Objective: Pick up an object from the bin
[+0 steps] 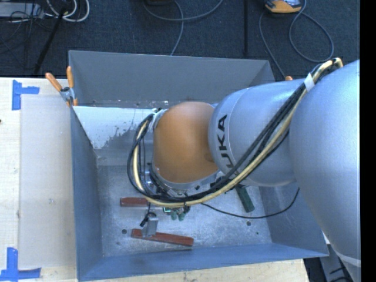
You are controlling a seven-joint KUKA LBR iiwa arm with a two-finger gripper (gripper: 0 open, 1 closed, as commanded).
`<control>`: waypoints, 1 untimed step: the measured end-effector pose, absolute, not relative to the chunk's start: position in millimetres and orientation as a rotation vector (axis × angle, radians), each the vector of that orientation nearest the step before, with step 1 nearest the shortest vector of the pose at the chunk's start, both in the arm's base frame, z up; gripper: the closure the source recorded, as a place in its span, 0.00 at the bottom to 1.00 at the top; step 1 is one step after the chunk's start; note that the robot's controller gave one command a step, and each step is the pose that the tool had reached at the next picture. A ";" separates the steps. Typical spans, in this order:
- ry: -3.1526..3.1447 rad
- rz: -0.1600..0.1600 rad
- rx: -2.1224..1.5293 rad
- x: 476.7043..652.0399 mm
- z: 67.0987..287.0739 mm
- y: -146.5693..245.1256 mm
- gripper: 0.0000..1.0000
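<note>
Two brown sticks lie in the bin [88, 181]. The gripper [148, 223] hangs over the left end of the longer stick [173, 239], which runs left to right along the front wall; the shorter stick [134, 202] lies just behind. I cannot tell if the gripper is open

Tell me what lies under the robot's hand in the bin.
A long reddish-brown stick lies just below the hand. A second stick beside it runs under the arm, which covers its other end.

We have one cam above the bin [176, 75], looking down slightly off-vertical, fairly close; arm [264, 134] reaches in from frame right.
</note>
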State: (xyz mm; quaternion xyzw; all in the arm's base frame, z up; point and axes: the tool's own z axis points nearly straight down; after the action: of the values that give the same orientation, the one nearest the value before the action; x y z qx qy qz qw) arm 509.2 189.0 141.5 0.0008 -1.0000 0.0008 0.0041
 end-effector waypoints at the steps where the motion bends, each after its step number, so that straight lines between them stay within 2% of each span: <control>1: -3.139 0.001 -0.005 511.4 144.4 187.9 1.00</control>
State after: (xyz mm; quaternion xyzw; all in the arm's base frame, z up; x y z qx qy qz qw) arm 511.4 187.9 144.4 -0.0017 -1.0000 0.0002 0.0012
